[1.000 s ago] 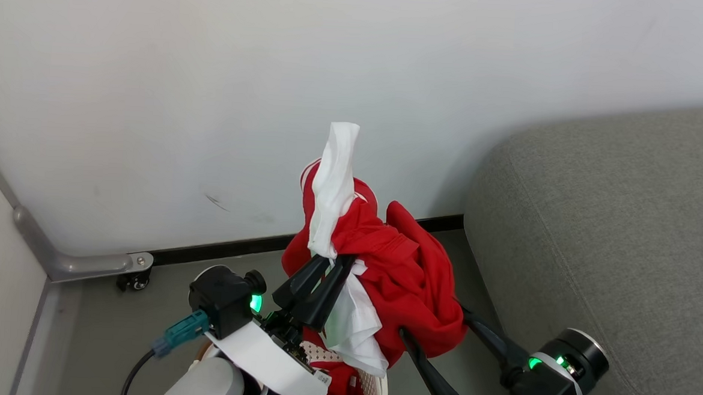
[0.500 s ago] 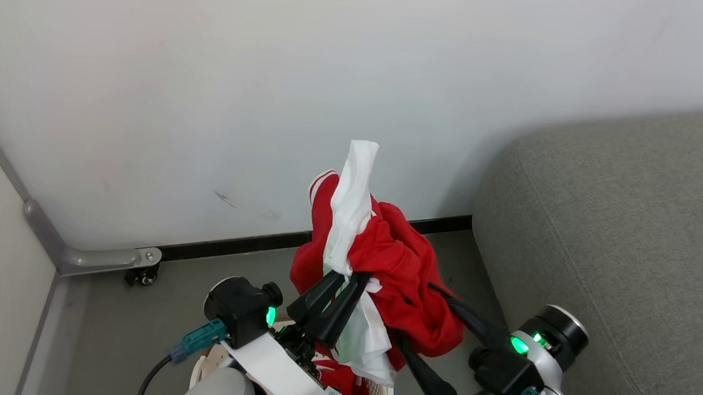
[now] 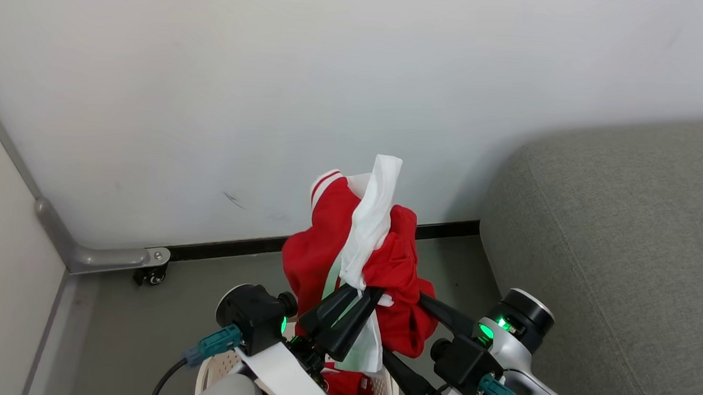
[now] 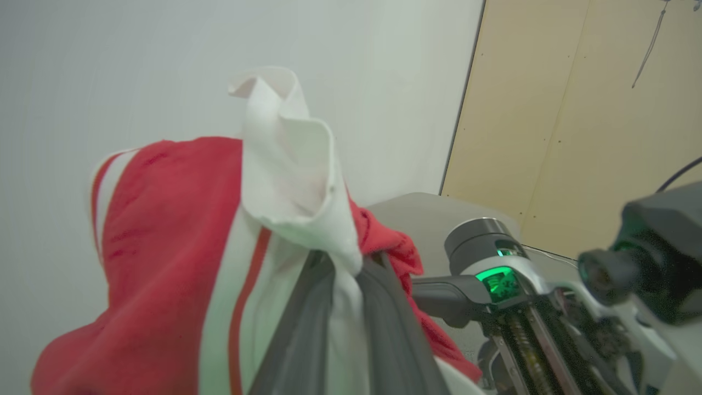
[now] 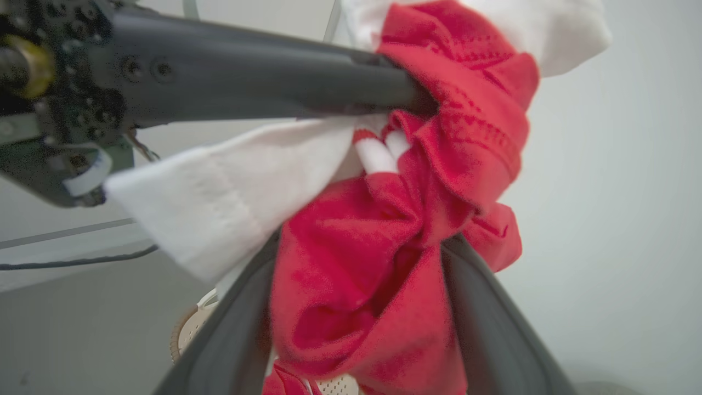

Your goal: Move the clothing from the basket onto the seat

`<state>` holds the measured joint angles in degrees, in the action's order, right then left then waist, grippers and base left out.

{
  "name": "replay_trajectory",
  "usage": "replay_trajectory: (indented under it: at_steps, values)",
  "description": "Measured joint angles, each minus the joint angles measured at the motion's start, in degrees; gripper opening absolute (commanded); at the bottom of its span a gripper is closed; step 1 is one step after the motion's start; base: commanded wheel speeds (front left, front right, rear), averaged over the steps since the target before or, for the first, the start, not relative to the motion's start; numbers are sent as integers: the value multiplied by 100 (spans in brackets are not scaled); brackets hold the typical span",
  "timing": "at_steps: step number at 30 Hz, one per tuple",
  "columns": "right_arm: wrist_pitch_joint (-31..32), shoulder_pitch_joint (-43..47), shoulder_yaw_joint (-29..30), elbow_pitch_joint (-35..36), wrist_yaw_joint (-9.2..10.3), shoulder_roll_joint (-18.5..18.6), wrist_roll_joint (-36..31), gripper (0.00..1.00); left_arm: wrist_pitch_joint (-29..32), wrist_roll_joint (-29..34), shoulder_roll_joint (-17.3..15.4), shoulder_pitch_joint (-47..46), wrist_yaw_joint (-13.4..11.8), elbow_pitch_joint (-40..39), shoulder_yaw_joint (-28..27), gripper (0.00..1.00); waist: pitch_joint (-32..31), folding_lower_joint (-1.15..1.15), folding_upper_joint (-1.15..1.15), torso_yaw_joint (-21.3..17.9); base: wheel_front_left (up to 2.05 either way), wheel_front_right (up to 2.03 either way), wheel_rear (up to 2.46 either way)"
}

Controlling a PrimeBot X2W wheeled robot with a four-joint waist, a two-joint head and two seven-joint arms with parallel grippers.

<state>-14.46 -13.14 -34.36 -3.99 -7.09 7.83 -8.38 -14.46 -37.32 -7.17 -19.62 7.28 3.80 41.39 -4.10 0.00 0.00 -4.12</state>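
While the clothing [image 3: 318, 256] hangs aloft, a wall [image 3: 212, 94] stands behind.

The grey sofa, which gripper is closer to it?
Right. The right gripper, open around the red clothing, is on the side of the sofa; the left gripper, shut on that clothing, is farther left.

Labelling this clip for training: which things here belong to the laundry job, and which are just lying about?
Job: clothing, pinched in the shut left claw; open right claw straddling its red folds; basket; seat.
Lying about: metal frame with caster; black skirting; wall.
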Motion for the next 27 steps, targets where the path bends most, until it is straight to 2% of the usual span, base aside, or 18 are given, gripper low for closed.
replay_trajectory:
  at_steps: [7,14,15,16,27]
  values:
    - [1,-168,-48,-202,0,-87,-94,100,0,-53,-11,-10,0,35,118,0,-16,0,0,35,0,0,0]
    - [2,-367,-348,-344,1,-175,-169,100,-9,-154,-33,-31,-1,77,241,0,-34,0,0,104,0,0,0]
    - [2,-374,-323,-343,1,-196,-147,36,-26,-162,-33,-51,-1,77,252,0,-36,0,0,114,0,0,0]
    - [2,-374,-309,-335,1,-215,-116,0,-26,-172,-37,-78,-1,78,260,0,-37,0,0,123,0,0,0]
    - [2,-350,96,-221,-5,-305,174,0,-32,-200,-36,-154,0,97,224,0,-34,0,0,201,0,0,0]
